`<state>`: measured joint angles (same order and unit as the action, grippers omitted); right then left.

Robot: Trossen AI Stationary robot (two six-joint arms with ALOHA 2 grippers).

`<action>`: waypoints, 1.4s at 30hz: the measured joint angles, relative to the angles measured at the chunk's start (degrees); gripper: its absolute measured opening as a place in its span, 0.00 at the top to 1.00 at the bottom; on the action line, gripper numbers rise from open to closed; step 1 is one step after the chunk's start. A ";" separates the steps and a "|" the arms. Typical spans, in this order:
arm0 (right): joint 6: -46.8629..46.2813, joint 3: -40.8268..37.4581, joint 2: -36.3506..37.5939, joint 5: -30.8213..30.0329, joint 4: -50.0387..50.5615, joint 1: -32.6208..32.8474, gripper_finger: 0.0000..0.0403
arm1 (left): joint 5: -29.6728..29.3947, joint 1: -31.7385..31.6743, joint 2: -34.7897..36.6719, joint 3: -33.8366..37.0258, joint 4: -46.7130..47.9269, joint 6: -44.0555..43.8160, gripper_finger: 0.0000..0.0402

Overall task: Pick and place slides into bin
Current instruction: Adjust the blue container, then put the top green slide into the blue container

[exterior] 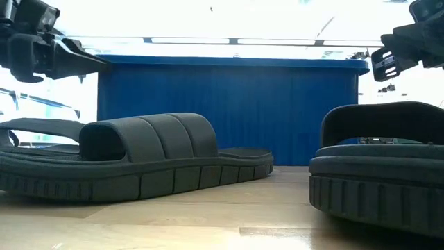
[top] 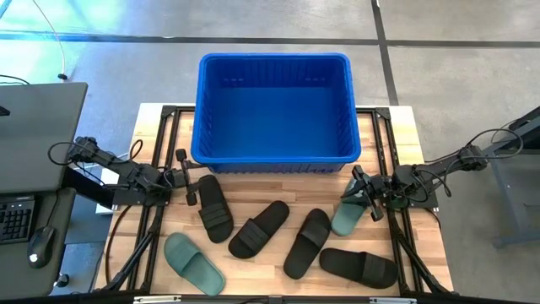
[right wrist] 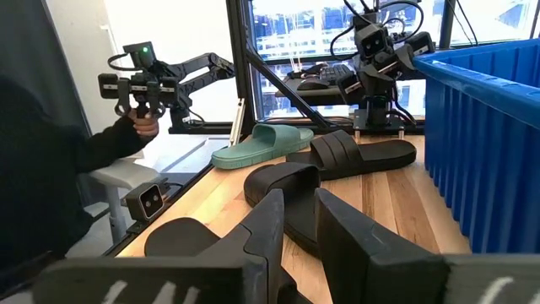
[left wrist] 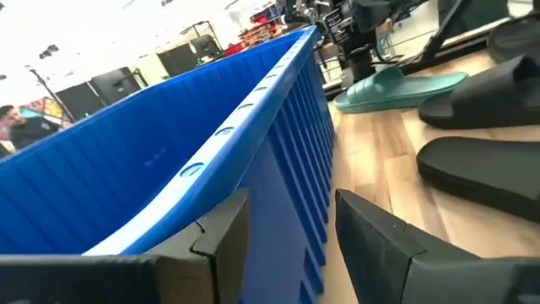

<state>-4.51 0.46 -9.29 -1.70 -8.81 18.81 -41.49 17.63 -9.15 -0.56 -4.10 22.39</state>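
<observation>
The blue bin [top: 272, 57] stands at the table's far middle, with nothing showing inside it. Four black slides [top: 215, 207] [top: 260, 229] [top: 307, 242] [top: 359, 266] and two green slides [top: 193, 263] [top: 344, 219] lie flat on their soles on the wooden table in front of it. My left gripper [top: 186, 177] hangs open above the table by the bin's near left corner, just left of the leftmost black slide. My right gripper [top: 354, 190] hangs nearly closed over the far end of the right green slide, clear of it.
The bin's ribbed near wall [left wrist: 287, 169] is close beside my left gripper [left wrist: 291, 211]. Black frame rails run along the table's left and right edges. A person's hand [right wrist: 143, 122] holds a controller beyond the table. A desk with a keyboard [top: 17, 215] stands at the left.
</observation>
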 joint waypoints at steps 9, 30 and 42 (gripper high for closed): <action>5.88 0.01 -0.01 -2.36 -1.40 -0.02 0.84 | -7.93 0.00 0.00 0.00 -0.23 2.93 0.60; -2.39 0.01 0.01 -10.07 -7.57 -0.02 0.85 | 33.77 0.02 0.04 -11.60 -15.41 2.35 0.60; 0.57 6.20 -6.05 -1.35 -19.94 4.17 0.85 | 25.81 0.00 -1.60 -15.65 -12.11 10.68 0.60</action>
<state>-3.95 6.65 -15.34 -3.05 -28.75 22.97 -15.68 17.63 -10.75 -16.21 -16.20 33.07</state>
